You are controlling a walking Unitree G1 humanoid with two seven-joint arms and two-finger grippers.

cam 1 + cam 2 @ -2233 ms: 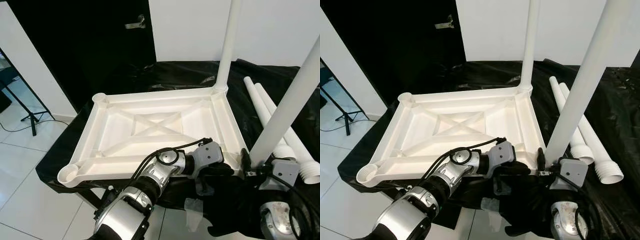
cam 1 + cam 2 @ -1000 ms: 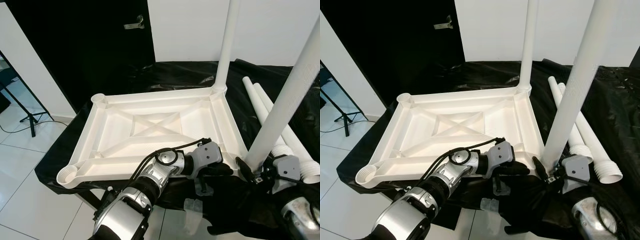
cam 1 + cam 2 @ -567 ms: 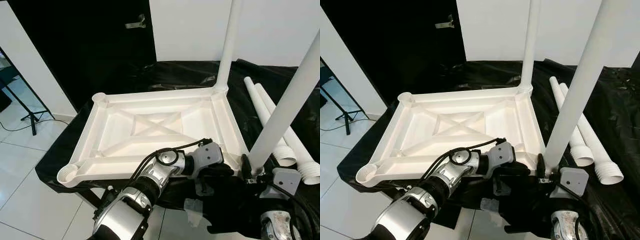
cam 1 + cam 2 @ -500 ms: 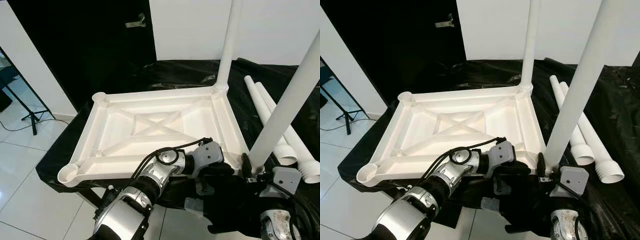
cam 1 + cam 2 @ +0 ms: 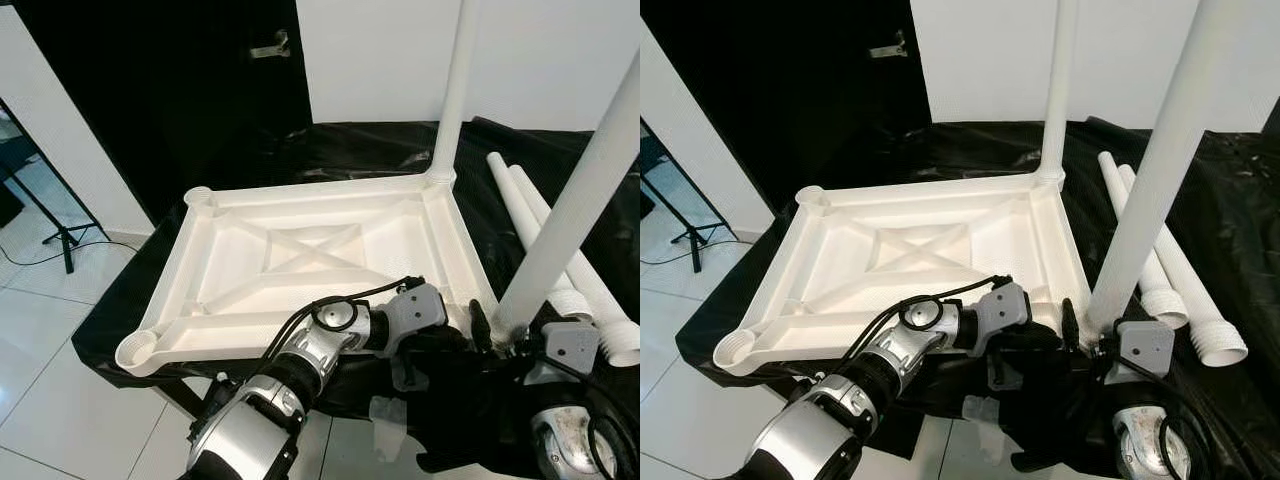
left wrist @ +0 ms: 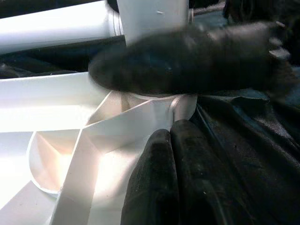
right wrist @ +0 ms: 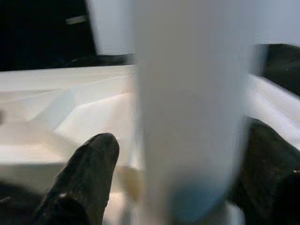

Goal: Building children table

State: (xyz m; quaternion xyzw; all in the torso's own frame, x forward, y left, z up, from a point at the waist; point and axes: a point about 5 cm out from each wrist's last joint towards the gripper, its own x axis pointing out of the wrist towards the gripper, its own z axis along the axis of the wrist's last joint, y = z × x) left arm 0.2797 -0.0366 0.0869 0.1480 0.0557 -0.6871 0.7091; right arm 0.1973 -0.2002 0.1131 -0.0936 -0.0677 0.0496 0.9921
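**Near leg between open fingers at the tabletop's corner**

The white tabletop (image 5: 320, 270) lay upside down on a surface draped in black sheeting (image 5: 350, 150), its ribbed underside facing up. One white leg (image 5: 455, 90) stood upright in the tabletop's far right corner socket. A second leg (image 5: 570, 210) rose, tilted slightly, from the near right corner. The right pincer (image 5: 1095, 335) was open around this leg close to its foot; in the right wrist view its black fingers (image 7: 84, 178) sat on either side of the pale tube (image 7: 187, 117). The left pincer (image 5: 440, 345) reached along the tabletop's near edge to the same corner. In the left wrist view its two fingers (image 6: 178, 183) lay pressed together against the rim by the round socket (image 6: 154, 101), holding nothing.

Two spare legs (image 5: 555, 250) lay side by side on the sheeting near the right edge of the surface, their flared ends toward the robot. The sockets at the far left corner (image 5: 198, 196) and near left corner (image 5: 135, 350) stood open. Behind the surface was a dark door with a lever handle (image 5: 270, 45), and a stand (image 5: 50, 225) stood on the tiled floor to the left.
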